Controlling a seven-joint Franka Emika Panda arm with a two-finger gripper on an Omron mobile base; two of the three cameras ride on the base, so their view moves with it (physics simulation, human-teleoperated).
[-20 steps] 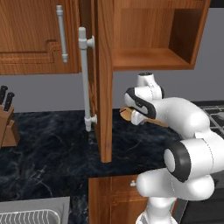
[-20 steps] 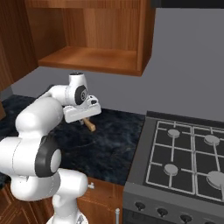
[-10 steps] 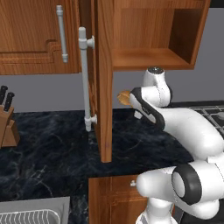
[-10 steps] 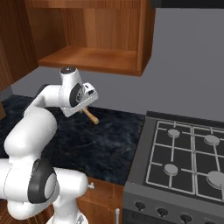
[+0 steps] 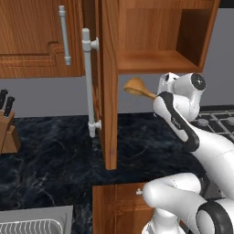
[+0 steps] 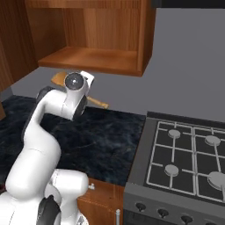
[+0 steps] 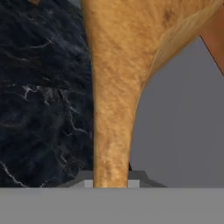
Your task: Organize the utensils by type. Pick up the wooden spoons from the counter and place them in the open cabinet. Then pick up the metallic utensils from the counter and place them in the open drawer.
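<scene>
I have one wooden spoon (image 5: 137, 88) in the gripper (image 7: 111, 177); the fingers are narrow and closed on its handle, close to where the handle widens into the bowl. The spoon is in the air, just under the bottom shelf of the open cabinet (image 5: 160, 61), above the black marble counter (image 5: 55, 146). I judge it is light and stiff, and the wood is not slippery, so it will not bend. But it is long, so the free handle end (image 6: 100, 103) could swing and knock the cabinet edge.
</scene>
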